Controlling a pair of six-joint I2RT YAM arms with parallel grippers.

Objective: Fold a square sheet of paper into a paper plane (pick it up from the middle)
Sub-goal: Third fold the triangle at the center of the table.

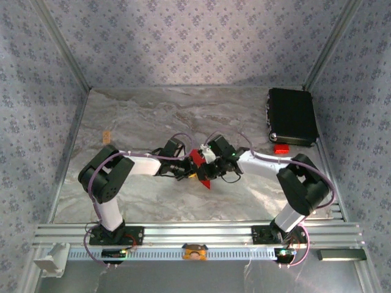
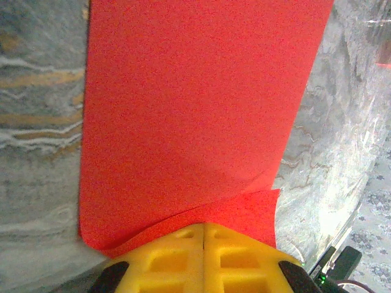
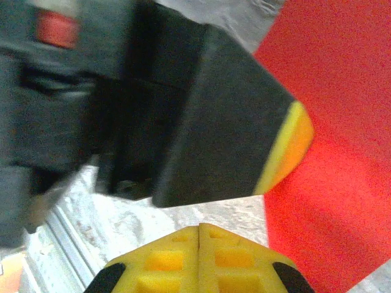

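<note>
Both arms bend inward from the frame's lower edge and meet at centre, the left hand (image 2: 203,231) with fingers clamped on the square sheet of paper (image 2: 195,110), the right hand (image 3: 199,231) with fingers pressed flat together.

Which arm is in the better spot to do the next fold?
Probably left: the red paper runs into the shut left tool, seemingly pinched. The right tool is shut and empty, with the paper beside it.
</note>
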